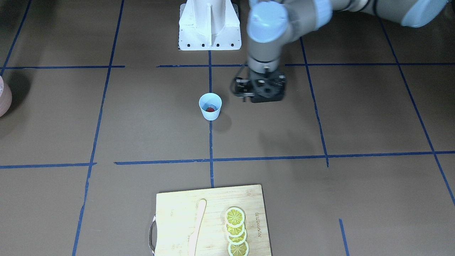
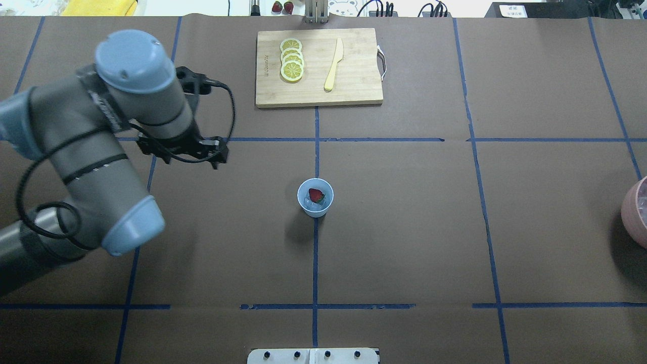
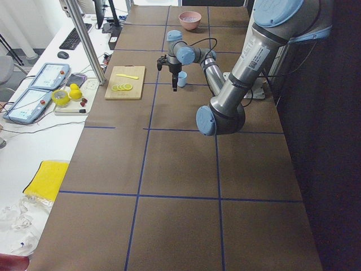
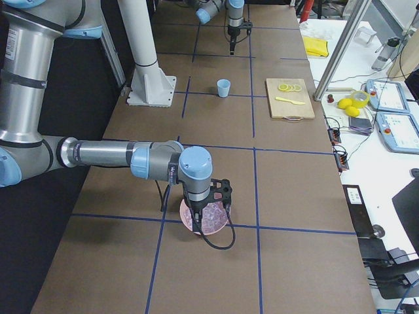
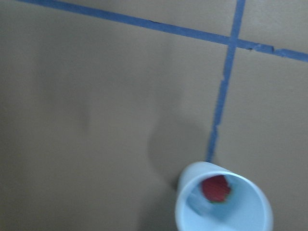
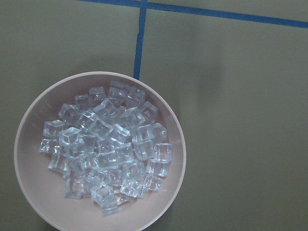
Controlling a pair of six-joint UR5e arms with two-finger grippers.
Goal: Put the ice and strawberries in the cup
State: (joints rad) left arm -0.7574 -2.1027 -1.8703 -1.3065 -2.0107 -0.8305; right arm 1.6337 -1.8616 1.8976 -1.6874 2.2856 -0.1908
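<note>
Seemingly the filling is nearly done: mid-worktop [image 2: 404, 242], the one cup [image 2: 316, 214] holds one strawberry [image 2: 316, 194] on ice [image 2: 310, 205], its cubes too blurred to count. The left gripper [image 1: 265, 91] hangs to its left. The right gripper [image 4: 211, 208] hangs over the right-hand bowl [image 6: 29, 183] of dozens of cubes [image 6: 106, 144]. I cannot tell whether either gripper is clenched or released. The next move is probably another cube, or withdrawal. Far off lie four lemon slices [image 2: 292, 59] and one knife [image 2: 333, 64].

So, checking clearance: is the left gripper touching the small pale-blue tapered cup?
Apart. The overhead view plainly shows bare brown table between the left gripper and the small pale-blue tapered cup; the front-facing view shows that gap too.
</note>
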